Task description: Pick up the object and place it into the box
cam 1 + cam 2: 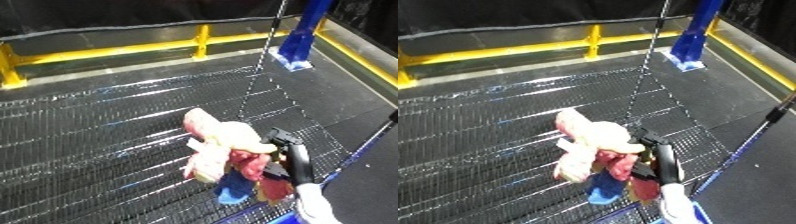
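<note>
A soft toy [216,144] in pink, cream, red and blue hangs over the dark wire mesh [98,140] of the bin, low and right of centre. My right hand [290,156] comes up from the bottom right on its white forearm [313,204]. Its black fingers are curled against the toy's red part, holding it on its right side. The toy's blue end [605,190] dangles lowest. The part of the toy behind the hand is hidden. My left hand shows in neither view.
A yellow rail [133,49] runs along the back, with a yellow post [9,67] at the left. A blue post [302,35] stands at the upper right. A thin grey line [266,45] slants down past it. A blue rim [364,150] edges the mesh at the right.
</note>
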